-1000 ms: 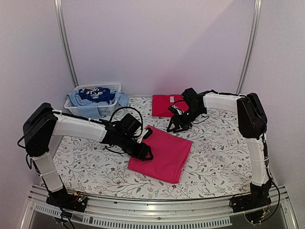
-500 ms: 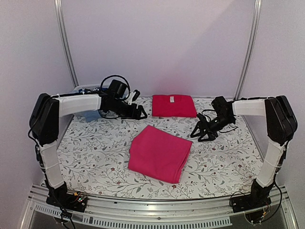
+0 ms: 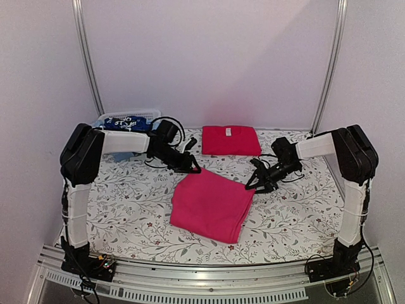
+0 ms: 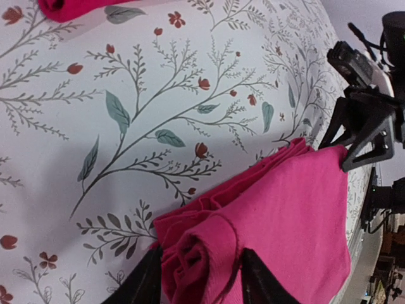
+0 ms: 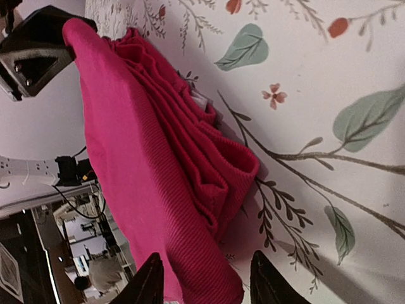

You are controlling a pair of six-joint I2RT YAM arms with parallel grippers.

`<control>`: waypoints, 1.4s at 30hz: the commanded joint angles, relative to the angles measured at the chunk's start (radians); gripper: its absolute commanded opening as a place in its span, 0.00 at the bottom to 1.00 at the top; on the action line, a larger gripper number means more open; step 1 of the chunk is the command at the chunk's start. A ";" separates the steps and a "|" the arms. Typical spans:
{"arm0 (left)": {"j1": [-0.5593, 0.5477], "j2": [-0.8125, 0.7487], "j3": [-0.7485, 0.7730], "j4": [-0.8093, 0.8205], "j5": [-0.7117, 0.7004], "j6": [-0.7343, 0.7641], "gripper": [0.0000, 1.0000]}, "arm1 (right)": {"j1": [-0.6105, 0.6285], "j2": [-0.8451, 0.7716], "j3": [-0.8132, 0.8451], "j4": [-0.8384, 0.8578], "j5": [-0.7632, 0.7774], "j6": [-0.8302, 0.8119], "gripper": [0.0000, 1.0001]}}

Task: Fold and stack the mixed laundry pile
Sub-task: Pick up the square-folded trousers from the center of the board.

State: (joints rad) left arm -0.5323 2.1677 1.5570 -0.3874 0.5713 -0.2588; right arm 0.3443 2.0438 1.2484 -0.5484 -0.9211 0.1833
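The left fingers (image 4: 144,288) stand about half apart. The far left corner of the folded pink cloth (image 4: 297,221) is bunched into a tight roll between them but they are still closing, so that corner is not yet pinched. The right fingers (image 5: 150,285) are spread about as wide and straddle the cloth's far right corner, where the stacked layers show edge-on. A thin dark gap shows beside one finger, and I cannot tell whether they actually grip.

Both pairs sit low, right down at the counter (image 3: 126,202), which has a white cover printed with sprigs and small red flowers. The pink cloth lies flat as a rough square at the middle of the counter, turned a little askew, one corner pointing toward the near edge. The left arm (image 3: 120,142) reaches in from the left edge and the right arm (image 3: 316,147) from the right edge.

Against the middle of the far edge a red cloth (image 3: 230,139) lies neatly folded, apart from the pink one. At the far left corner a white slatted basket (image 3: 136,115) holds a dark blue garment (image 3: 123,125) with white print, partly hidden by the left arm.
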 commanded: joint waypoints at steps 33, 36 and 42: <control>0.115 -0.299 -0.459 0.290 -0.026 -0.106 0.00 | 0.101 0.227 0.478 -0.164 0.113 -0.102 0.09; 0.114 -0.339 -0.481 0.316 -0.006 -0.119 0.00 | 0.112 0.255 0.515 -0.183 0.133 -0.099 0.09; 0.116 -0.485 -0.553 0.309 -0.046 -0.127 0.00 | 0.118 0.154 0.518 -0.167 0.156 -0.086 0.09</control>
State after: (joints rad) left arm -0.4362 1.7962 1.0416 -0.0990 0.5705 -0.3737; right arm 0.4549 2.2848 1.7344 -0.7311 -0.8028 0.0929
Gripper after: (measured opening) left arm 0.007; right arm 0.091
